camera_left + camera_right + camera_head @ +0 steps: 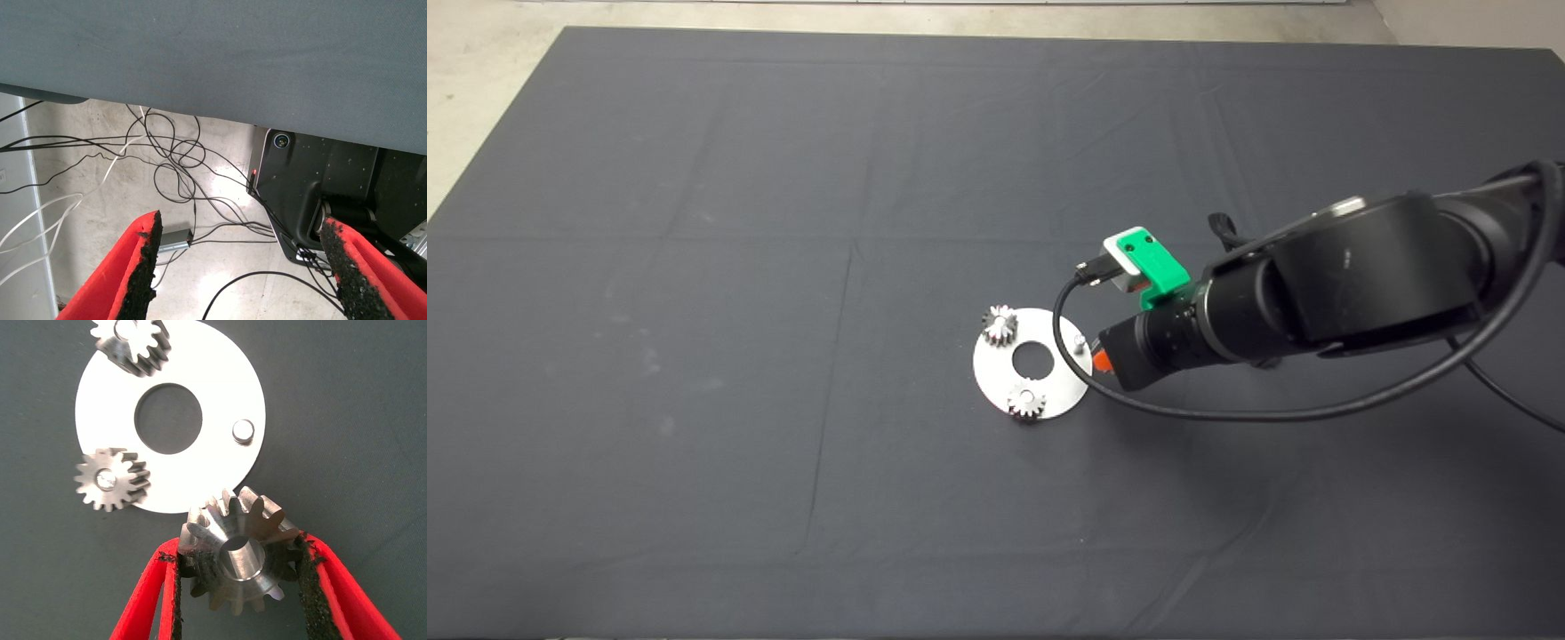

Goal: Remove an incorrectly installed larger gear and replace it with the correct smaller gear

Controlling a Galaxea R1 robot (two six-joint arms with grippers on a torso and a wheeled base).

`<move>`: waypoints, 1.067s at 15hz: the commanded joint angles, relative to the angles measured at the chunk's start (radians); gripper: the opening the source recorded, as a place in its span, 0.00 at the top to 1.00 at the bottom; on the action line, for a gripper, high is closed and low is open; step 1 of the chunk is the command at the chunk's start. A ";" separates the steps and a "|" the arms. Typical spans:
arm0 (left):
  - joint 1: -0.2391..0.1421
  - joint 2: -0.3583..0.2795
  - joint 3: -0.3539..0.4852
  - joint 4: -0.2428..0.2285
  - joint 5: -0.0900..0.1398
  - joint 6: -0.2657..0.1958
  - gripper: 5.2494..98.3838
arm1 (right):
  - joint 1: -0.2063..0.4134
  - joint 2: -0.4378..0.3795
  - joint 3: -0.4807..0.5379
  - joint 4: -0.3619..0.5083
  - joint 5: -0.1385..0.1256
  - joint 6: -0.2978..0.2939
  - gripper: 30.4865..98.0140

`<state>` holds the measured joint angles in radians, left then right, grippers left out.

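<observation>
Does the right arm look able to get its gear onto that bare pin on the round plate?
Probably yes. The right arm's jaws grip the smaller gear at the plate's edge, the bare pin stands close by, and nothing lies between; the other two gears sit apart.

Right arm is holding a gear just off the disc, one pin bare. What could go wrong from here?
1. The smaller gear sits tilted in the right gripper, so its bore may meet the bare pin crooked and jam.
2. The jaws pinch it by the teeth only, so it could slip or rotate on contact.
3. The steel disc lies loose on the mat; a push might shift it along with the two mounted gears.
</observation>
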<state>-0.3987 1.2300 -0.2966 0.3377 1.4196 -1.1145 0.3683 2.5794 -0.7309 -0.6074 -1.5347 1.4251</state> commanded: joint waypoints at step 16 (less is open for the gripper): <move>0.009 -0.007 0.015 0.014 -0.031 -0.008 0.41 | -0.026 0.100 -0.163 -0.109 -0.065 -0.091 0.94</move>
<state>-0.3987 1.2251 -0.2966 0.3409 1.3864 -1.1184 0.3243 2.6738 -0.8828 -0.6687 -1.5336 1.3387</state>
